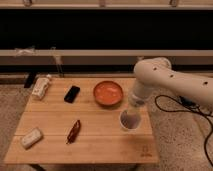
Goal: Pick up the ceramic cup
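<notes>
A pale wooden surface with visible plank lines stands on a speckled floor before a dark wall. Toward its right part is the cup, small, white, round and handleless, with a smooth ceramic look and a darker inside; it is upright and narrower than the bowl, a wide, shallow orange dish just behind and to its left. A bulky, smooth white arm curves in from the right and bends down over the cup. The hand at its end is right at the cup's rim, reaching into or around it; whether it is spread or pinching the cup cannot be told. Farther left lie a flat black rectangular phone, a slim dark red packet, a small pale wrapped bar near the front left corner, and a whitish bottle on its side at the back left corner. A black cable loops on the floor at right.
</notes>
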